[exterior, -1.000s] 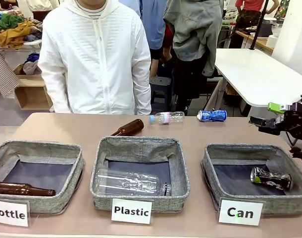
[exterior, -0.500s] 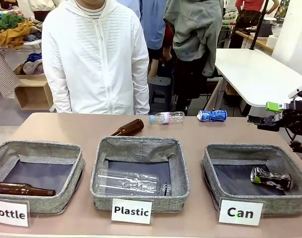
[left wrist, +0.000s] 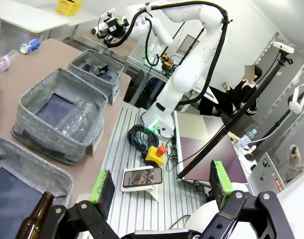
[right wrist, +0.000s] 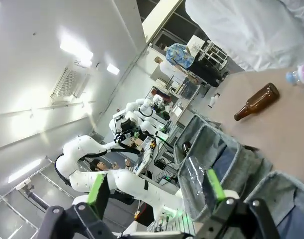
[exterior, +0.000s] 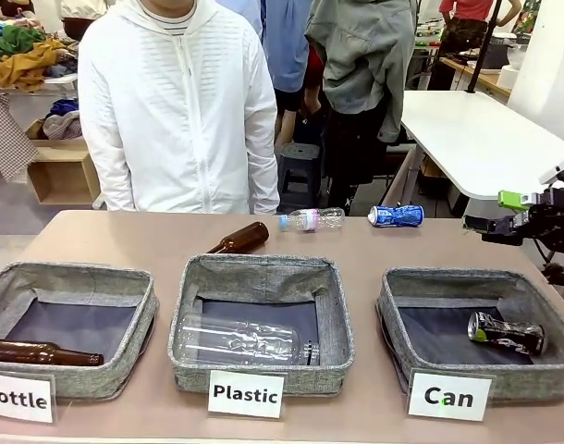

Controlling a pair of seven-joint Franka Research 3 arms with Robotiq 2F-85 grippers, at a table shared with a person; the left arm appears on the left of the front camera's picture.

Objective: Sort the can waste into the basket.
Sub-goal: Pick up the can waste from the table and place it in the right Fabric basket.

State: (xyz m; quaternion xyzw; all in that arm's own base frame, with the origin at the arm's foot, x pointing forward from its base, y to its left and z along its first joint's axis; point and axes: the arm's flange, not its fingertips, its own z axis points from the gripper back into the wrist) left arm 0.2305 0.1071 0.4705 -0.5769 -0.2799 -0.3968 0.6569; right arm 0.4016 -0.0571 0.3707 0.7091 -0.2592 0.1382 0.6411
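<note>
The blue can (exterior: 396,215) lies on its side on the table's far side, right of the middle; in the left wrist view the blue can (left wrist: 30,46) is far off. The black can (exterior: 506,333) rests inside the "Can" basket (exterior: 448,277), at its right. My right gripper (exterior: 491,213) hovers open and empty over the table's right edge, above that basket's far right corner and right of the blue can. Its green pads (right wrist: 98,189) stand wide apart. My left gripper (left wrist: 162,182) is open and empty, off the table's near side.
The "Plastic" basket (exterior: 262,270) holds a clear bottle (exterior: 240,340). A brown bottle (exterior: 42,352) lies in the "Bottle" basket (exterior: 69,273). Another brown bottle (exterior: 240,238) and a small plastic bottle (exterior: 312,219) lie loose on the far side. A person (exterior: 180,102) stands at the far edge.
My right gripper has hardly moved, staying open. The cans, bottles and baskets have not moved.
</note>
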